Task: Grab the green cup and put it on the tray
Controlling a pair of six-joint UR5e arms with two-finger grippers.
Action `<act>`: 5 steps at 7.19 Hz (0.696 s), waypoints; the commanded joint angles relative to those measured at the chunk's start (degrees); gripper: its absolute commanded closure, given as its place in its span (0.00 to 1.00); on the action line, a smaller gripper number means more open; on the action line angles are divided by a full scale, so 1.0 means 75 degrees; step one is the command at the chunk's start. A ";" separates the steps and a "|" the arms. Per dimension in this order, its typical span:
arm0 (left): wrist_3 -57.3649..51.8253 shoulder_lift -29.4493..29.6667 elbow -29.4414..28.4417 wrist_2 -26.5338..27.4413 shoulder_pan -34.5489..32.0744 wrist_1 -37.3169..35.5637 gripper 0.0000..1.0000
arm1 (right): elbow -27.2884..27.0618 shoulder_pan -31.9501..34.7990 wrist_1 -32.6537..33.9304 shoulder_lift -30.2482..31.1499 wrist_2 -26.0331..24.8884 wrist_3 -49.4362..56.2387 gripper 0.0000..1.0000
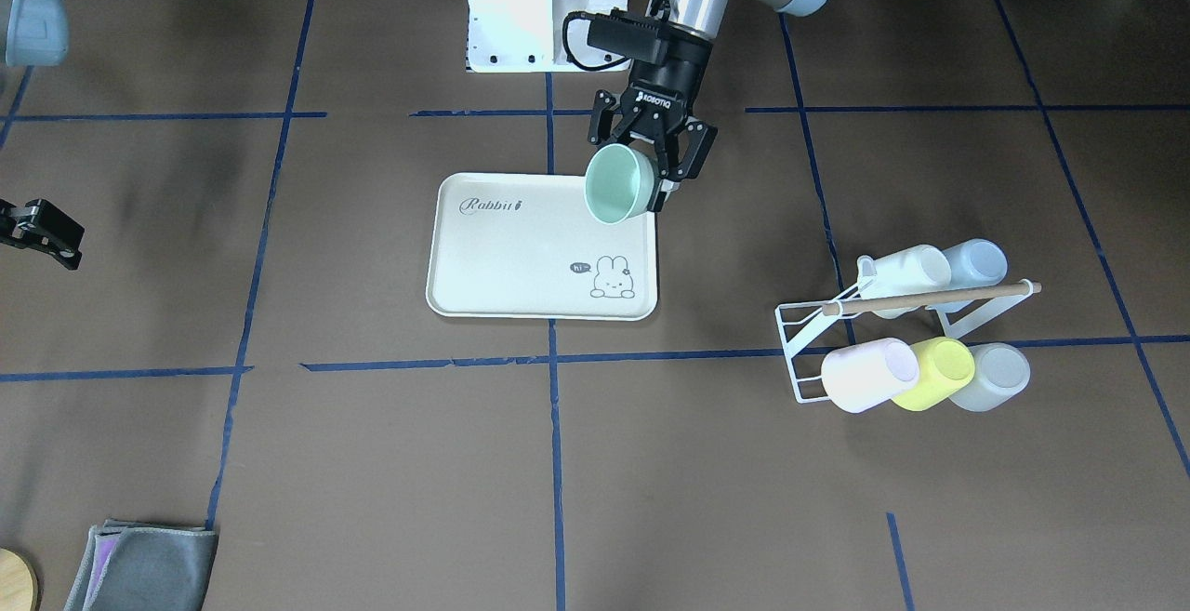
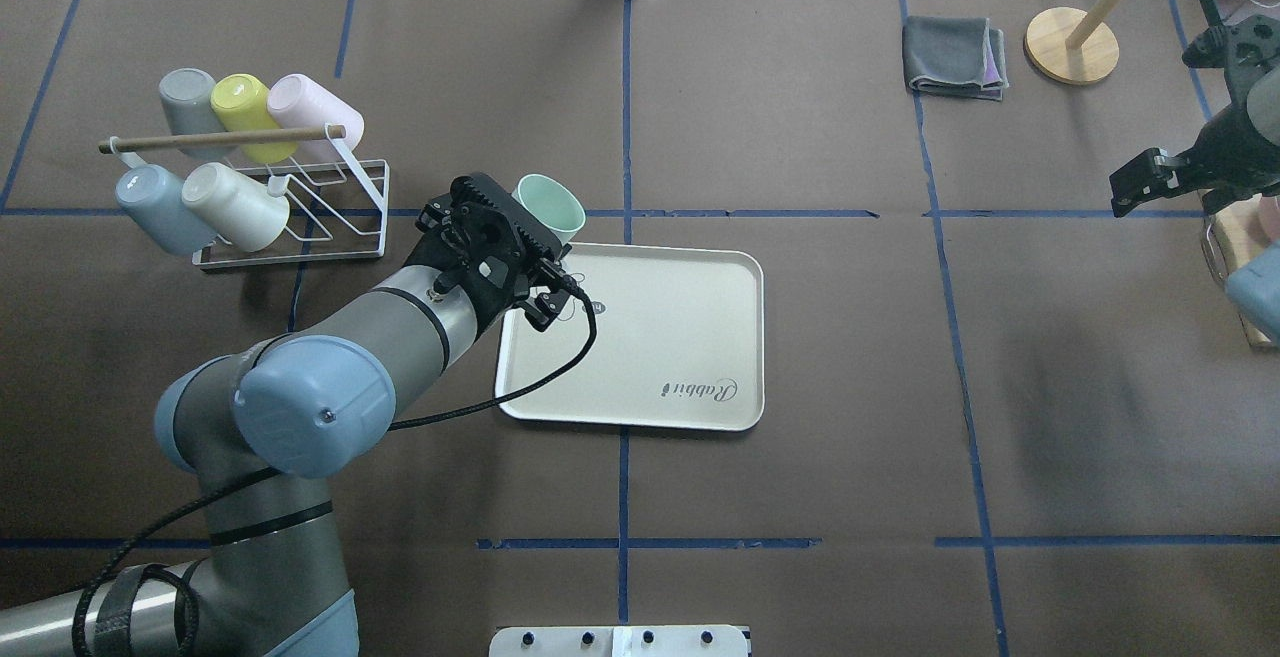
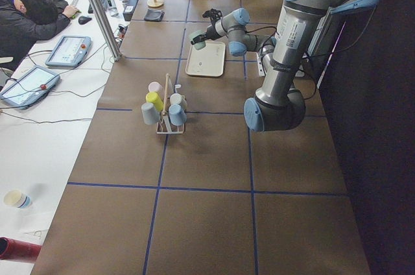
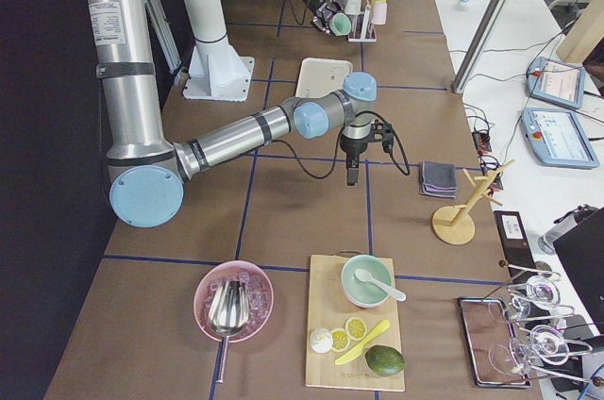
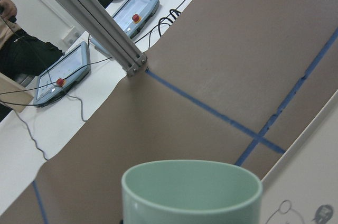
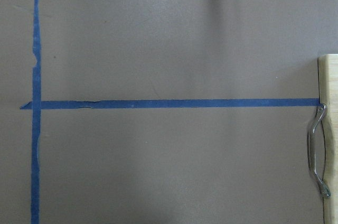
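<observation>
Brown paper is spread over the worktop (image 1: 372, 462), and it is cut into big squares by blue tape lines (image 1: 553, 425); the tray (image 1: 521, 258) is laid flat near the middle, with its bunny picture (image 1: 612, 278) facing up; the green cup (image 1: 618, 185) is held up in the air by the left claw (image 1: 651, 165), which is closed on it; the cup is tipped over (its mouth is turned away from the robot), and it is seen above the short edge of the tray nearest the white wire rack (image 1: 798, 351); the tray is not touched by the cup; in the left wrist view only the cup's rim and a bit of the tray are shown; five more cups are hung on the rack: a pink cup (image 1: 869, 374), a yellow cup (image 1: 934, 371), a grey cup (image 1: 990, 377), a cream cup (image 1: 906, 274) and a pale blue cup (image 1: 974, 262); the right claw (image 2: 1150, 182) is held well apart from the tray, at the other side of the worktop, near a wooden board (image 6: 328, 76); whether it is open or closed cannot be told; a folded grey cloth (image 2: 955, 57) is laid by the far edge, beside a round wooden stand (image 2: 1070, 42).
</observation>
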State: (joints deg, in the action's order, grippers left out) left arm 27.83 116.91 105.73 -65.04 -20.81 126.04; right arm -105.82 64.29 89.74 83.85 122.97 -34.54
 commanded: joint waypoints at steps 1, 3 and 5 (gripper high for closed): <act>0.0739 -0.0002 -0.0968 -0.0012 0.0218 0.2264 0.61 | 0.0000 0.0006 0.0000 0.0012 -0.0002 0.0000 0.00; 0.1165 0.0102 -0.2102 -0.0012 0.0465 0.4091 0.62 | 0.0012 0.0006 0.0000 0.0012 -0.0002 0.0000 0.00; 0.1095 0.0196 -0.2775 -0.0269 0.0454 0.4872 0.62 | 0.0024 0.0006 0.0000 0.0012 -0.0002 0.0000 0.00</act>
State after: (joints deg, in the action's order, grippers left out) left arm 36.10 117.76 87.52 -66.19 -17.47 159.14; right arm -105.71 64.33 89.74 83.93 122.96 -34.54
